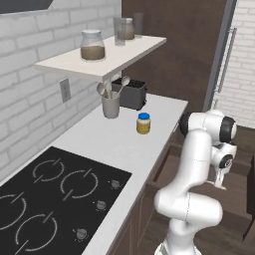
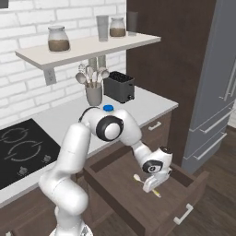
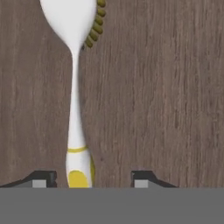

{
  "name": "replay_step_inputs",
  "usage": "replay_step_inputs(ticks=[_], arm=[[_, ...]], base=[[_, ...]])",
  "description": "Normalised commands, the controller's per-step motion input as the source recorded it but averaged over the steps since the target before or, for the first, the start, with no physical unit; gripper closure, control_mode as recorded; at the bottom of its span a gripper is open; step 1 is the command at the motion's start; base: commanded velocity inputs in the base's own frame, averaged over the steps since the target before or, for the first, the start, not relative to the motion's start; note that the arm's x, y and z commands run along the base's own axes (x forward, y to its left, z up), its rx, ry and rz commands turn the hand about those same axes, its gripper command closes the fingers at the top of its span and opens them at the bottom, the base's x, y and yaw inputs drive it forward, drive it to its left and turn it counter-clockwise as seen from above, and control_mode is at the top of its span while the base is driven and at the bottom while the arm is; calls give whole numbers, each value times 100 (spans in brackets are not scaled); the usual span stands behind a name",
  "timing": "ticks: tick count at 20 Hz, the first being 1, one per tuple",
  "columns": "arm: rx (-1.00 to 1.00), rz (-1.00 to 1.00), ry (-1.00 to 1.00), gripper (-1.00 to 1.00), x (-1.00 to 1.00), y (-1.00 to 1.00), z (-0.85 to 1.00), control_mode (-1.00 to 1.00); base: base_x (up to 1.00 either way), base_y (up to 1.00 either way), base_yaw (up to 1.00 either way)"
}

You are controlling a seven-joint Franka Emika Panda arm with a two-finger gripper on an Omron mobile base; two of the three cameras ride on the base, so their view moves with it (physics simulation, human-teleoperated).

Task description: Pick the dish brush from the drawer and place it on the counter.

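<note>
1. Step in hand: the grasp approach. The claw [image 2: 152, 183] is down inside the open drawer [image 2: 184, 196], over the brush [image 2: 146, 185], which lies flat on the drawer floor.

2. Claw state: fingers apart. In the hand view the two tips [image 3: 41, 178] stand wide, and the brush [image 3: 75, 109] handle end sits between them, much nearer the left tip than the right (not centred). Nothing is clamped.

3. Brush layout, hand view: the handle runs straight ahead of the claw and ends in the white head, with a row of yellow-green bristles along the head's right edge.

4. Next move, as a judgement: shift the claw sideways until the handle is midway between the tips, lower if needed, close, then lift clear of the drawer walls and carry to the table [image 1: 99, 137] (bare surface lies between the cooktop [image 1: 55, 194] and the jar [image 1: 143, 123]).

5. View differences:
   - The hand view alone gives the handle's offset between the tips and the bristle side.
   - The right base view best shows the drawer pulled out, and the claw's depth in it.
   - The left base view shows the table layout, but the arm's own links cover part of the drawer interior there.
</note>
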Motion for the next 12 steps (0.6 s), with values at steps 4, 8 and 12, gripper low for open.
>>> replay_step_inputs(ticks=[4,8,12], arm=[[0,-7,3,100,-3,-3,-34,-100],[0,0,0,100,-24,1,-6,-100],[0,0,-7,100,-48,0,5,-100]], base=[[0,0,0],[0,0,0],[0,0,0]])
